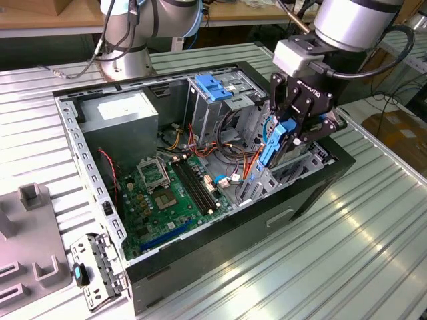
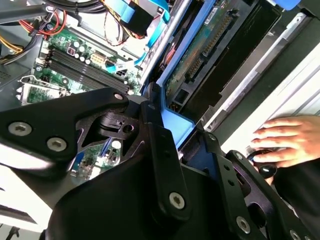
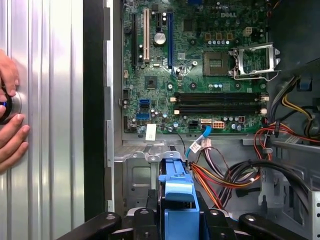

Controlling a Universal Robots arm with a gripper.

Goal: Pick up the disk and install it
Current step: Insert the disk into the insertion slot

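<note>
Exterior view: black claw [image 1: 291, 127] pinches the blue-framed rectangular metal disk [image 1: 272, 150] on edge, low over the open black computer case [image 1: 220, 257]; picked up, apparently not yet seated

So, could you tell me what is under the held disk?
Under the disk you can see a grey metal bay and orange cables beside it; the spot directly beneath is covered by the disk itself.
</note>
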